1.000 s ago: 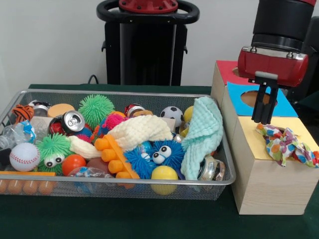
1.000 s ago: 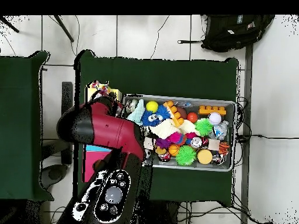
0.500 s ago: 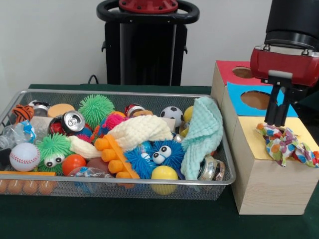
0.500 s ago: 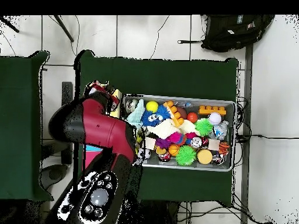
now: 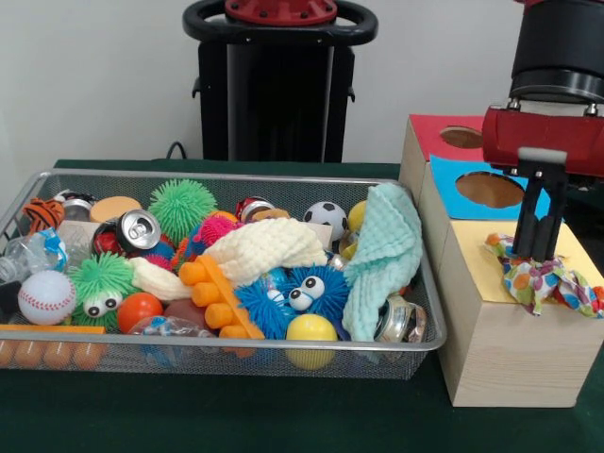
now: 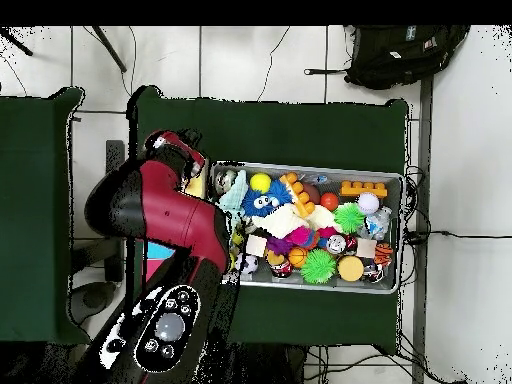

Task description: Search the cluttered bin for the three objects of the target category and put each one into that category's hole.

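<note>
Dotted white fabric [image 5: 547, 281] lies bunched on the yellow paper top [image 5: 472, 269] of the largest wooden box [image 5: 500, 349], at the right. It covers the hole there, and I cannot tell how many pieces it is. My gripper [image 5: 536, 253] hangs at a slant over the box, fingers close together, tips touching the fabric's left part. The wire mesh bin [image 5: 283, 345] fills the left and middle; no dotted fabric shows in it. In the overhead view my arm [image 6: 165, 215] covers the boxes and the gripper, beside the bin [image 6: 392, 182].
The bin holds a mint-green waffle cloth [image 5: 387, 250], a cream waffle cloth [image 5: 264, 247], balls, cans and spiky toys. Behind the yellow top are the blue-topped hole [image 5: 497, 190] and the red-topped hole [image 5: 461, 138]. A backpack [image 6: 400, 50] lies on the floor.
The gripper has moved right and down, from over the blue-topped box to the dotted fabric on the yellow top. The fabric has barely shifted.
</note>
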`<state>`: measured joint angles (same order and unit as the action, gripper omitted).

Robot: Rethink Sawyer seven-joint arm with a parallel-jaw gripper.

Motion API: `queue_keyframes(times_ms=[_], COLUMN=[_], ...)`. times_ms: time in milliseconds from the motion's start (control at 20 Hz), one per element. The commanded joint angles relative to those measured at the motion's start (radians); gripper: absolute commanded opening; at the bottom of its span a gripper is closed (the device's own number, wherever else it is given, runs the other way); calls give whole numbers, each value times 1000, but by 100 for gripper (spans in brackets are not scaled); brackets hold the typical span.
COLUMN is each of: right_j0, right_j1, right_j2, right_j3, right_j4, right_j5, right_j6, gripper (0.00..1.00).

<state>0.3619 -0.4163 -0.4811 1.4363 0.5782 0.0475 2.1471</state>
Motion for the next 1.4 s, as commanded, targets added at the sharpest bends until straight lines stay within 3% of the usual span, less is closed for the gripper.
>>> queue_keyframes(times_ms=[50,550,1100,1400], right_j0=[-42,-82,-58,-72], right_j1=[67,41,56,83], right_j2=[91,166,171,243], right_j3=[-7,43,15,-10], right_j4=[54,11,54,62], right_j5=[-50,-73,-97,-137], right_j6=[219,204,237,249], gripper=[0,0,0,0])
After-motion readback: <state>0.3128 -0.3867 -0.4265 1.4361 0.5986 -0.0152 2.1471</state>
